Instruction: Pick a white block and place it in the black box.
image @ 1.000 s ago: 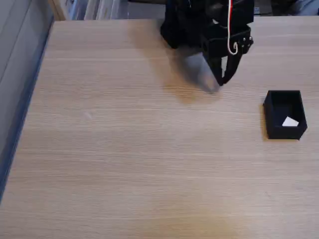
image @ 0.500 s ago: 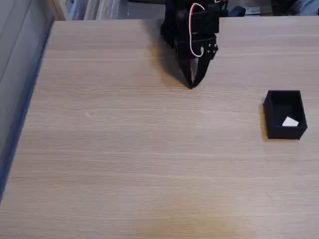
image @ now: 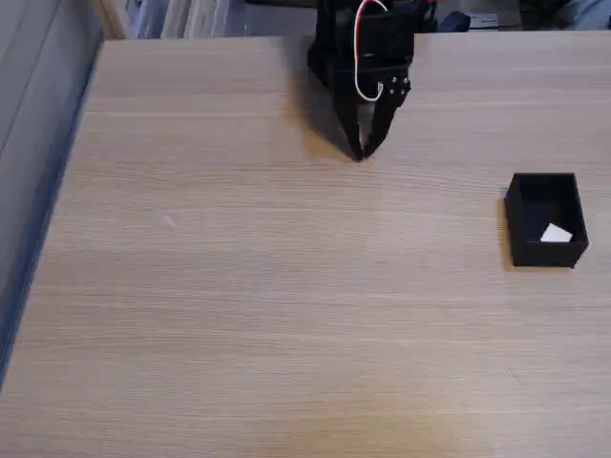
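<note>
The black box (image: 520, 229) sits on the wooden table at the right side of the fixed view, open top facing up. Inside it lies the white block (image: 556, 233), tilted against the box's lower right corner. My gripper (image: 362, 153) hangs at the top centre of the table, far to the left of the box, pointing down at the bare wood. Its two black fingers meet at the tips, so it is shut with nothing between them. Red and white wires loop over the arm above it.
The light wooden table (image: 286, 315) spreads wide below and left of the arm. A grey-blue edge strip (image: 38, 219) runs down the left side. Clutter lines the far edge behind the arm.
My arm swung from the upper right to the top centre, moving away from the box, then settled slightly. The white block stays in the box.
</note>
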Motion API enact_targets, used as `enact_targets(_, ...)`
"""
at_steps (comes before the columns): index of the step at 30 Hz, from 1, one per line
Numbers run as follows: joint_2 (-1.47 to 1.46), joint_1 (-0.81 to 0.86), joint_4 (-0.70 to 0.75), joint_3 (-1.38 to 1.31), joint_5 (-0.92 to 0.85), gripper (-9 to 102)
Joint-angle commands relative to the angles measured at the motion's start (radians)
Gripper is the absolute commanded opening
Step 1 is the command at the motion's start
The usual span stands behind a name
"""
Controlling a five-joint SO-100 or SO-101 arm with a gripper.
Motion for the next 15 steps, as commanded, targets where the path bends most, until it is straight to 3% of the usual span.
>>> enact_targets(1,0.006,0.006,0.006,0.015,0.0,0)
enact_targets(15,0.006,0.0,0.006,0.015,0.002,0)
